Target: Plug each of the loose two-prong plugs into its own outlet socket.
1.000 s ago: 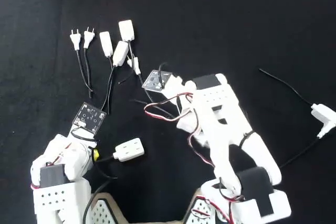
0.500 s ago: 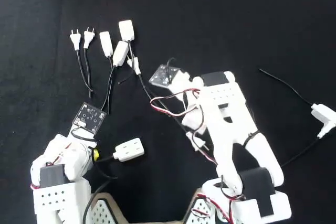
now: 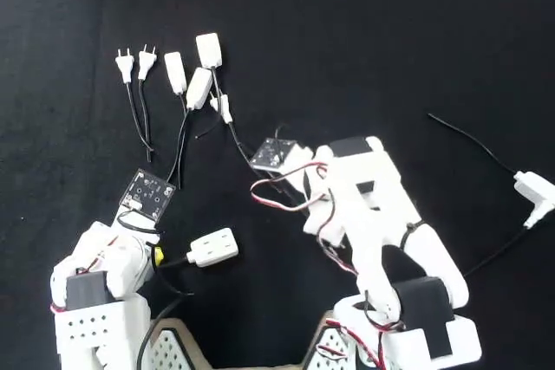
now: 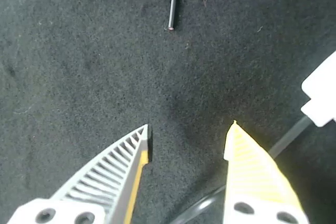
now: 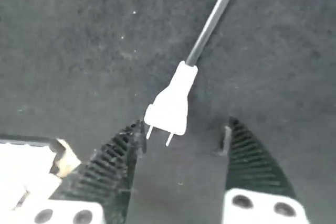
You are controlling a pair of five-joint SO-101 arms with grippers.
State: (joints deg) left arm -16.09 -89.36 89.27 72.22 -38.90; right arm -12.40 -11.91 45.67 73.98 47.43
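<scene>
Right now your right arm point(image 3: 373, 214) is leaning forward from the near edge toward the middle of the black table point(image 3: 416, 58), its wrist tipping down so that the wrist camera board point(image 3: 273, 153) is covering the fingers from above. Your left arm point(image 3: 95, 288) is sitting folded low at the near left corner. The right wrist view is giving you what the high view is hiding: the right gripper point(image 5: 184, 125) is standing spread wide, clamping nothing, with a white two-prong plug point(image 5: 170, 106) lying flat on the table between its fingertips, prongs pointing back at the gripper and cable point(image 5: 212, 17) running away. Whether one finger is touching the plug, you cannot tell. The left gripper point(image 4: 190, 129) is likewise hanging released over bare table, with an outlet socket point(image 3: 212, 247) lying just beside it. Two more plugs point(image 3: 126, 65) and a cluster of sockets point(image 3: 199, 86) are lying at the far left, well apart from both grippers.
</scene>
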